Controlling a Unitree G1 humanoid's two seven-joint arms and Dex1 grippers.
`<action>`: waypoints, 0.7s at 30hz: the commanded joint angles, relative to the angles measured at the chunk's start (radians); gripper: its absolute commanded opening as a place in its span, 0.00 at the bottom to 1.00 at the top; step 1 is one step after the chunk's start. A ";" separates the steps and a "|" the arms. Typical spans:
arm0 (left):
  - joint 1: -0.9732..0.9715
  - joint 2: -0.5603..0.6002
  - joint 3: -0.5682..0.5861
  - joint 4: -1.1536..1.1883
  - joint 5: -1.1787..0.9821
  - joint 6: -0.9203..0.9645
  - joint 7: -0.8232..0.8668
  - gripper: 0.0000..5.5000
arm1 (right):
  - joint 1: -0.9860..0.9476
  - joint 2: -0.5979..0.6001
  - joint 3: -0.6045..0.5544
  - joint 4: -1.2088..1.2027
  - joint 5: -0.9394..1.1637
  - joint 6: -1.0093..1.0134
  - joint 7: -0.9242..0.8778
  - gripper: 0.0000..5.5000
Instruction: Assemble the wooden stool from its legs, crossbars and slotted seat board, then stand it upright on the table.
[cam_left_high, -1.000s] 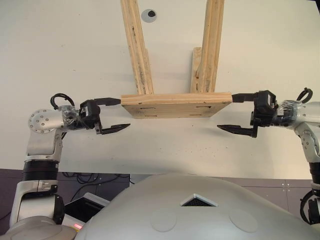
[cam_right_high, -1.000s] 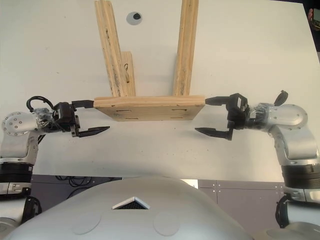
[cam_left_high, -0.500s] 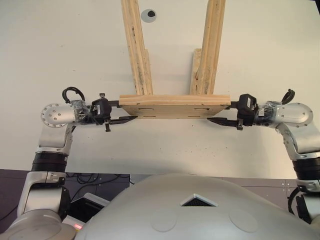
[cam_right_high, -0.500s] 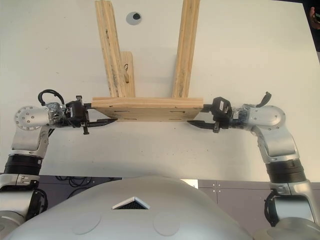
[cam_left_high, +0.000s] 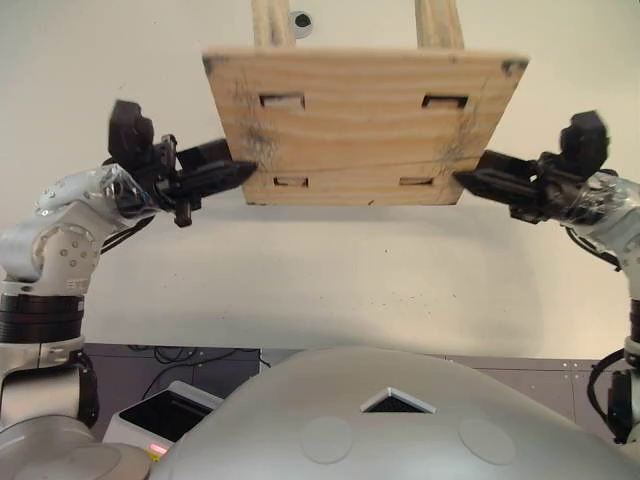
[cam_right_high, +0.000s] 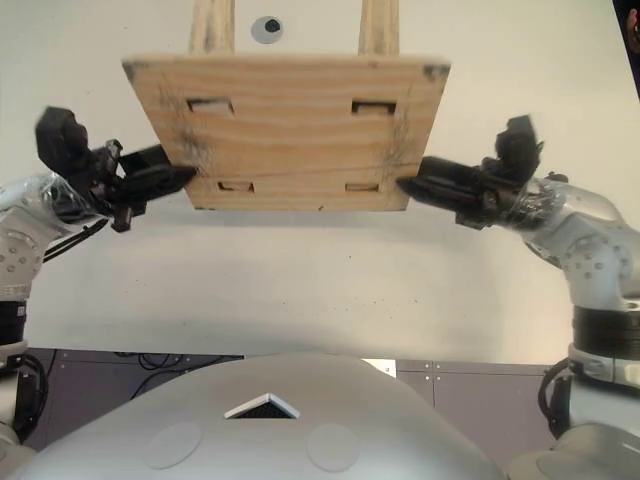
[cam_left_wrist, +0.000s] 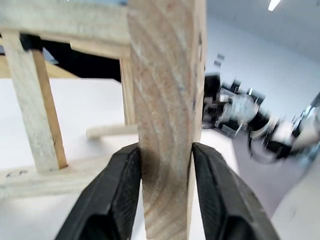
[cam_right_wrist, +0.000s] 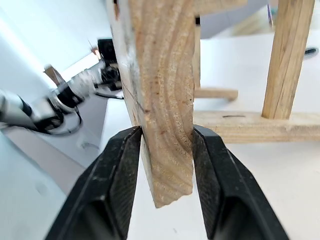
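The assembled wooden stool is held up off the white table (cam_left_high: 330, 270), with its slotted seat board (cam_left_high: 360, 125) tilted to face me. Its legs (cam_left_high: 272, 20) run away behind the board. My left gripper (cam_left_high: 235, 172) is shut on the board's left edge, and my right gripper (cam_left_high: 470, 180) is shut on the right edge. In the left wrist view both black fingers (cam_left_wrist: 112, 195) pinch the board's end grain (cam_left_wrist: 167, 125), beyond which stand a leg (cam_left_wrist: 37, 110) and a crossbar. In the right wrist view the pads (cam_right_wrist: 120, 175) clamp the board's other end (cam_right_wrist: 162, 100), with a leg (cam_right_wrist: 285, 60) behind.
A round grey grommet (cam_left_high: 300, 18) sits in the tabletop behind the stool. The table's front edge (cam_left_high: 330, 345) runs just below the arms, with bare white surface under the raised board.
Both grippers went from open beside the board to shut on its side edges. The stool has since been raised, and its seat now tips up to face me.
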 joint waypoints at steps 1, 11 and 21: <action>-0.382 0.125 0.027 -0.066 -0.777 0.296 0.752 0.27 | -0.292 -0.145 -0.033 0.039 0.834 0.235 -0.541 0.27; -0.723 -0.117 -0.069 0.597 -0.635 0.605 1.045 0.26 | -0.727 0.269 0.053 0.592 0.797 0.250 -1.246 0.26; -0.914 -0.198 0.111 0.960 -0.171 0.546 0.607 0.56 | -0.836 0.333 -0.146 0.806 0.617 0.315 -1.165 0.59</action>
